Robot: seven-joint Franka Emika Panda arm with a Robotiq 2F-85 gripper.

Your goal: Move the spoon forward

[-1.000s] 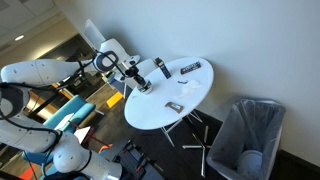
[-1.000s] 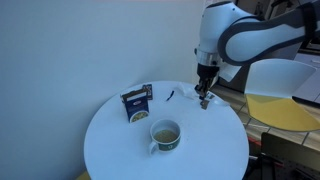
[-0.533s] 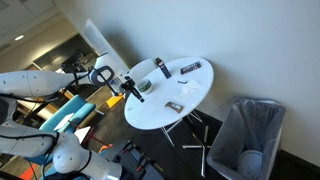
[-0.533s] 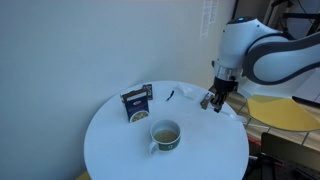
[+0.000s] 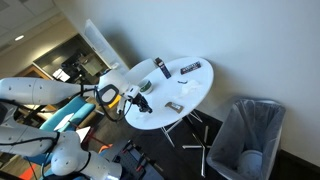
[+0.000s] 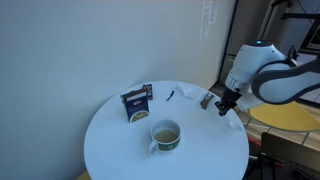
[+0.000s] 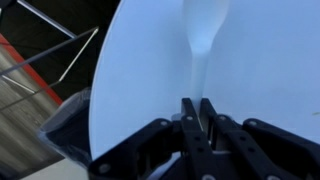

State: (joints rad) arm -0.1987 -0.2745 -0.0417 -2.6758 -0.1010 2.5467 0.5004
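Note:
A pale plastic spoon [image 7: 201,40] lies out over the round white table [image 7: 260,60], bowl end away from me, handle running into my fingertips. My gripper [image 7: 199,108] is shut on the handle end. In both exterior views the gripper [image 6: 224,103] [image 5: 136,99] is at the table's rim, on the robot's side. The spoon [image 6: 207,98] pokes from it roughly along the table's rim. In the exterior view from the robot's side, I cannot make the spoon out clearly.
A mug [image 6: 165,133] stands near the table's [image 6: 120,140] edge. A blue packet [image 6: 137,102] and small dark items [image 6: 171,96] lie farther back. A grey bin [image 5: 248,135] stands on the floor beside the table [image 5: 185,90]. The table's legs [image 7: 50,50] are below the rim.
My arm has come down toward the table near its rim, gripper shut, and the spoon has come along.

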